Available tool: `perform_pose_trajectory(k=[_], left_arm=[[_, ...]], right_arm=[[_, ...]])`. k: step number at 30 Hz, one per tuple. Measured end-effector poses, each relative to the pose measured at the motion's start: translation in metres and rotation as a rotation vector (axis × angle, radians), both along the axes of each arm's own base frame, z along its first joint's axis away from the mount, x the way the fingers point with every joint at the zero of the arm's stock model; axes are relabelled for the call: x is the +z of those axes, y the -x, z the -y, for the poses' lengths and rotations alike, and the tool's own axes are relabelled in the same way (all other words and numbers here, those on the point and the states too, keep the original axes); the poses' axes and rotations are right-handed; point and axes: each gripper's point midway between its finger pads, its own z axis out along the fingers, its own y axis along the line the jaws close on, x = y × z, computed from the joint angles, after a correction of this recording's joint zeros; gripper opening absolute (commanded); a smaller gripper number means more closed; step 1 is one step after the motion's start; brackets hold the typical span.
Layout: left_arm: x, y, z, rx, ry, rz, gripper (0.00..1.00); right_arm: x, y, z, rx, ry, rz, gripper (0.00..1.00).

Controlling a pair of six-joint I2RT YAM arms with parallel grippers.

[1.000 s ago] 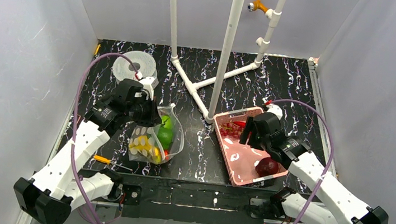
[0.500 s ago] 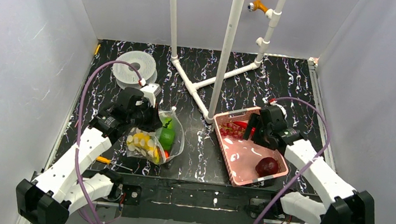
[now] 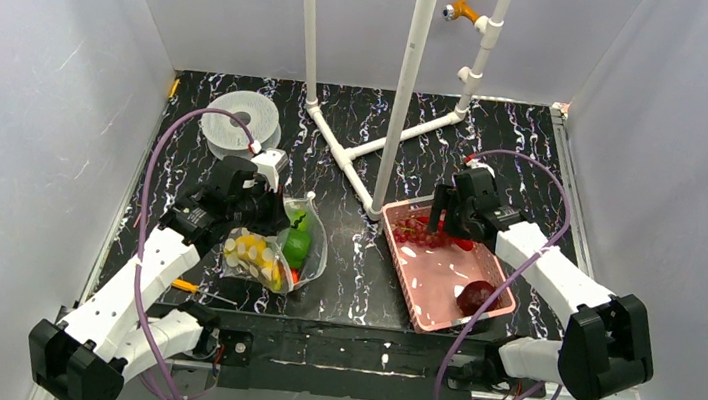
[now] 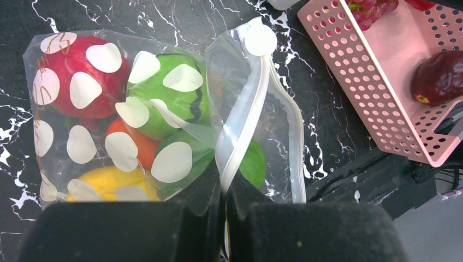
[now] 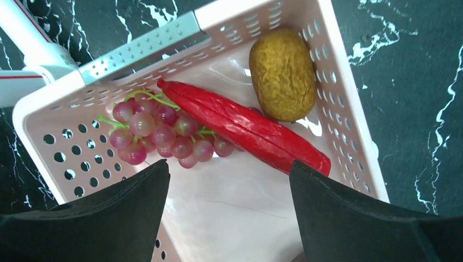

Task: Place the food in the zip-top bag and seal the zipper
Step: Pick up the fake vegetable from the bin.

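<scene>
Spool (image 3: 241, 123): grey-white, at the far left of the worktop (image 3: 361, 281), well apart from the work.
Left arm (image 3: 155, 250): reaches forward from its base, wrist tipped down over the zip-top bag (image 4: 117, 117).
Left jaws: pinched shut on the bag's mouth edge, holding one lip up.
Bag position: lies left of centre, mouth turned toward the pink basket (image 3: 434, 272) and gaping.
Food already bagged: red tomato (image 4: 76, 76), green pieces (image 4: 174, 101), an orange piece (image 4: 143, 150), yellow banana (image 4: 106, 183).
Zipper (image 4: 247, 123): unsealed, its two strips spread apart.
Left-side advice: the lip should likely stay lifted and steady so the mouth does not sag shut.
Basket contents: grapes (image 5: 158, 134), red chilli (image 5: 245, 131), a brown piece (image 5: 283, 73), and a dark red piece (image 3: 476, 296) at the near end.
Right arm (image 3: 549, 268): stretched over the basket's far end, wrist pointing down.
Right jaws: wide and empty, hovering over grapes and chilli.
Step in hand: probably picking the next piece.
Right-side advice: settle on one item; grip the chilli across its middle, clear of the grapes and the basket wall.
</scene>
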Motion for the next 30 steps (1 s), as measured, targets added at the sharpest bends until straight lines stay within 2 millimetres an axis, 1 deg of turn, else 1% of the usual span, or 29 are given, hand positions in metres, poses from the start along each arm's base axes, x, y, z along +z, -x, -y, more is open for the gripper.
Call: perform_pose_trajectory(k=[5, 8, 11, 13, 18, 20, 24, 27, 30], left_arm=[[0.000, 0.000, -0.001, 0.003, -0.003, 0.001, 0.00], [0.000, -0.001, -0.001, 0.004, -0.003, 0.001, 0.00], [-0.001, -0.001, -0.001, 0.006, -0.006, 0.000, 0.00], [-0.001, -0.001, -0.002, 0.009, -0.010, 0.000, 0.00], [-0.002, -0.003, -0.003, 0.016, -0.018, 0.001, 0.00], [-0.004, -0.003, -0.003, 0.016, -0.021, -0.003, 0.00], [-0.007, -0.004, -0.003, 0.015, -0.027, -0.016, 0.00], [-0.008, -0.004, -0.003, 0.015, -0.029, -0.020, 0.00], [-0.009, -0.004, -0.003, 0.014, -0.030, -0.021, 0.00]], right_arm=[[0.006, -0.010, 0.002, 0.013, 0.007, 0.040, 0.86], [0.007, -0.020, 0.004, 0.009, -0.002, 0.062, 0.85], [-0.003, -0.029, 0.007, -0.006, -0.012, 0.044, 0.84], [-0.011, -0.030, 0.007, -0.006, -0.018, 0.017, 0.84], [-0.020, -0.024, 0.000, 0.016, -0.058, -0.005, 0.82], [-0.025, -0.017, -0.002, 0.020, -0.081, -0.015, 0.82], [-0.035, 0.002, -0.003, 0.021, -0.114, -0.052, 0.81], [-0.040, 0.012, -0.002, 0.023, -0.125, -0.069, 0.76], [-0.042, 0.014, -0.003, 0.023, -0.130, -0.075, 0.74]])
